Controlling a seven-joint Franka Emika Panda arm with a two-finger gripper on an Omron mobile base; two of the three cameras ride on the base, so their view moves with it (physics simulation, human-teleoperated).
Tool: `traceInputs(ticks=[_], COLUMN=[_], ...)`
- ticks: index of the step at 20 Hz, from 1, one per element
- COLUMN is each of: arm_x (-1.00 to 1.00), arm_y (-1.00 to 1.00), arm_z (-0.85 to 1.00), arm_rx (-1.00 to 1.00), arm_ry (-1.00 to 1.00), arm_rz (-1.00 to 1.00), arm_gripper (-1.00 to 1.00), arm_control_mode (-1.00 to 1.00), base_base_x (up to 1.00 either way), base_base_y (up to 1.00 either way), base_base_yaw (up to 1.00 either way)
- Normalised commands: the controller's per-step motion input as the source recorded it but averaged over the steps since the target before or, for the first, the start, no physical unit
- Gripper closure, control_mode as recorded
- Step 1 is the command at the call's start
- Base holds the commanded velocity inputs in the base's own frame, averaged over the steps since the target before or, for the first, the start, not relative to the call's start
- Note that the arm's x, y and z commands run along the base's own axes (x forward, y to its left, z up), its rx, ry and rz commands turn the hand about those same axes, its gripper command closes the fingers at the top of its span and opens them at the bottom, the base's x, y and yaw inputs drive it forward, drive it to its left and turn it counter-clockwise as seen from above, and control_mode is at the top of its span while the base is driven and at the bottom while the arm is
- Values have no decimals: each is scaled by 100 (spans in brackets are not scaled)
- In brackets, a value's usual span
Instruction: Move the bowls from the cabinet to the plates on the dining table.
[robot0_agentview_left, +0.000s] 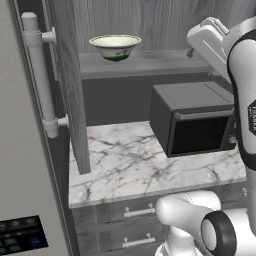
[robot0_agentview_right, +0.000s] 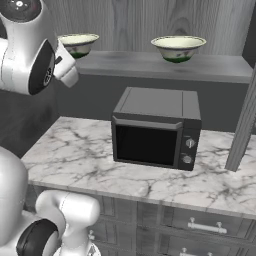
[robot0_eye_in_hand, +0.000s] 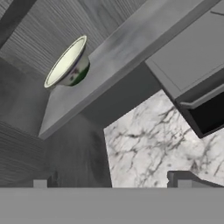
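Dark finger tips of your gripper (robot0_eye_in_hand: 111, 180) stand apart with nothing between them, pointing toward the left bowl (robot0_eye_in_hand: 66, 62) on the cabinet shelf (robot0_agentview_right: 150, 65). You have a second bowl (robot0_agentview_right: 178, 48) farther right on that shelf, above the black microwave (robot0_agentview_right: 156, 128) on the marble counter (robot0_agentview_left: 135, 165).

Two bowls stand upright on the shelf (robot0_agentview_right: 150, 66) inside the cabinet, well apart. The left bowl (robot0_agentview_right: 78, 44) sits near the pincer (robot0_eye_in_hand: 111, 181), ahead of it; the right bowl (robot0_agentview_right: 178, 48) lies farther off to the pincer's right. Below the shelf, the microwave (robot0_agentview_right: 156, 127) rests on the counter (robot0_agentview_right: 75, 150), under the right bowl. The open cabinet door (robot0_agentview_left: 30, 125) hangs left of the counter. Drawers (robot0_agentview_right: 200, 227) sit below the counter's front edge.
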Motion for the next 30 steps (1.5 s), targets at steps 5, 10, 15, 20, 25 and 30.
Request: traceInputs(ticks=[5, 10, 15, 20, 25, 30], arm_x=[51, 45, 52, 43, 49, 47], arm_y=[-7, 0, 3, 6, 23, 16], arm_z=[-9, 0, 0, 0, 0, 0], arm_rx=[0, 1, 3, 3, 0, 0], arm_ry=[0, 0, 1, 6, 3, 0], arm_rz=[0, 0, 0, 0, 0, 0], arm_gripper=[-100, -100, -100, -100, -100, -100], arm_control_mode=[-100, -100, -100, -100, -100, -100], base_base_x=[0, 0, 0, 0, 0, 0], base_base_y=[0, 0, 0, 0, 0, 0], base_base_yaw=[0, 0, 0, 0, 0, 0])
